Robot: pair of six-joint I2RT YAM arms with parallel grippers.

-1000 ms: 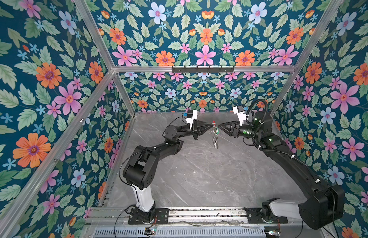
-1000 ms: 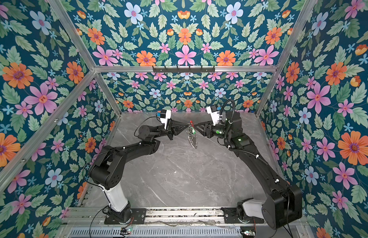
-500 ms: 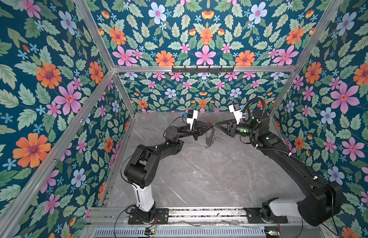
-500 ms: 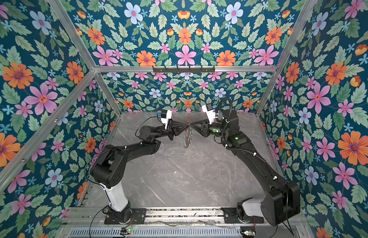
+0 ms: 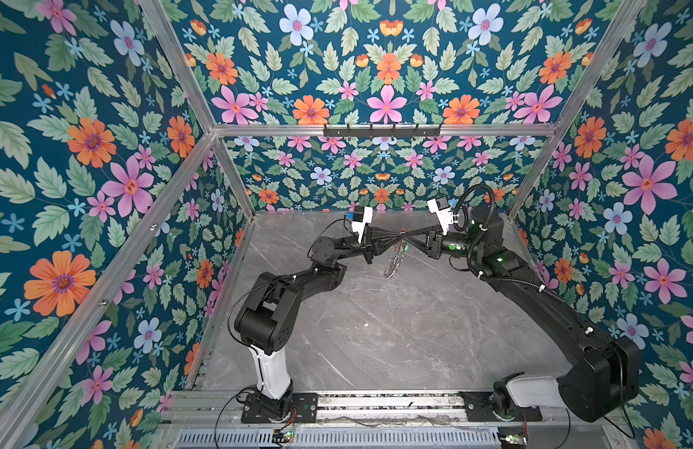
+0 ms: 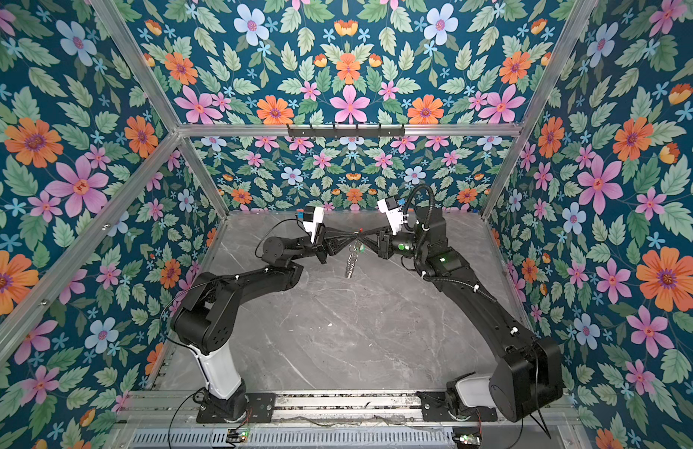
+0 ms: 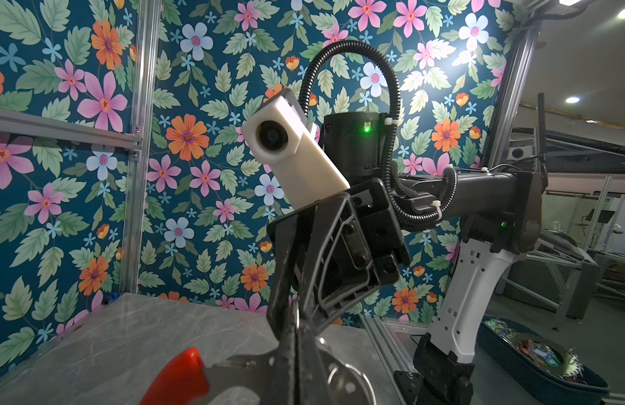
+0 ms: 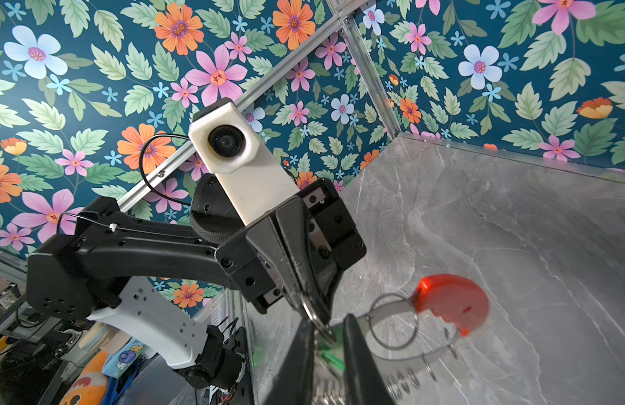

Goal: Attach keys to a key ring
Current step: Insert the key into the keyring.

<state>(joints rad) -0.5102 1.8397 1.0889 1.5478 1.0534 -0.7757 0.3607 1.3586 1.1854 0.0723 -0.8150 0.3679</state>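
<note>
The key (image 8: pixel 330 355) is a blurred sliver, mostly hidden between the right jaws; the ring (image 8: pixel 451 301) runs off the frame edge. In the left wrist view the red arc (image 7: pixel 177 378) is blurred and cropped. In both top views, near twelve o'clock above the surface (image 5: pixel 376 330), the key is too small to see.

The left arm (image 5: pixel 298 282) rises from the tabletop's near edge and the right arm (image 5: pixel 547 301) from its near right corner. Both bend inward and reach level toward each other above the far middle. The left end effector (image 5: pixel 396 236) and right end effector (image 5: pixel 412 234) meet tip to tip, off the surface. The left jaws are clamped on the key ring (image 8: pixel 451 303), and the right fingers (image 8: pixel 360 361) are closing on the key (image 8: pixel 330 356).
</note>
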